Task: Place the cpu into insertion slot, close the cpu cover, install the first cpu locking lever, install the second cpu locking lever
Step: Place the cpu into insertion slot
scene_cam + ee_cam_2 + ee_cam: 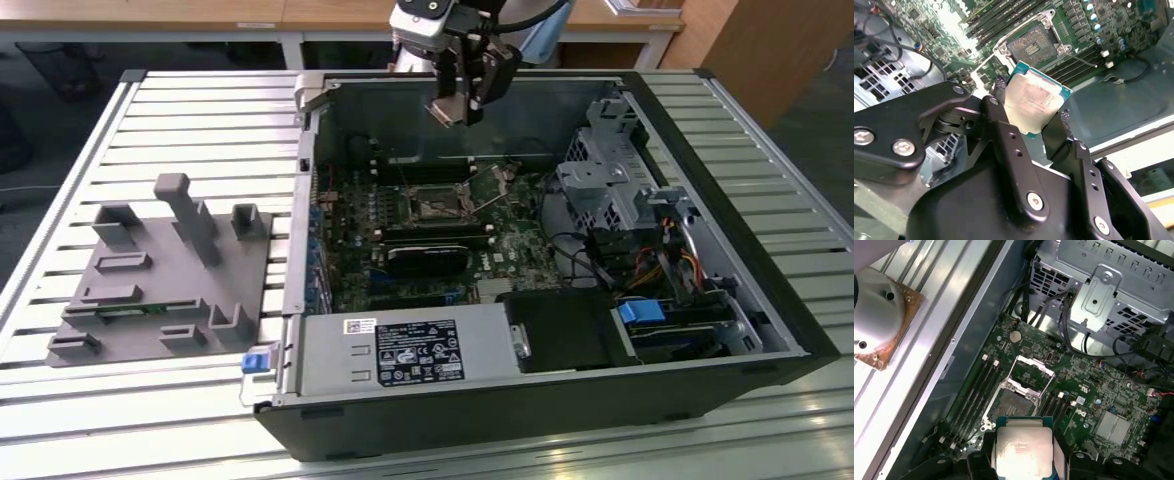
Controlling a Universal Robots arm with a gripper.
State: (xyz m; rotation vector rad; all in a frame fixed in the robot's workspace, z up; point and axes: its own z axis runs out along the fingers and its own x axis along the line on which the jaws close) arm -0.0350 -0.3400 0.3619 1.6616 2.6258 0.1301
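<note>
While end effector (1030,113) clamps cpu (1038,99), slatted table (174,112)

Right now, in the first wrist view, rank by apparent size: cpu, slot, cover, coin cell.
1. cpu, though nearness to the camera inflates it.
2. slot and cover: alike, so tied.
3. coin cell.

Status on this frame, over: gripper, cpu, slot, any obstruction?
Gripper shut on cpu, hovering above the motherboard. Insertion slot empty, cpu cover raised open. No obstruction seen over the slot.
</note>
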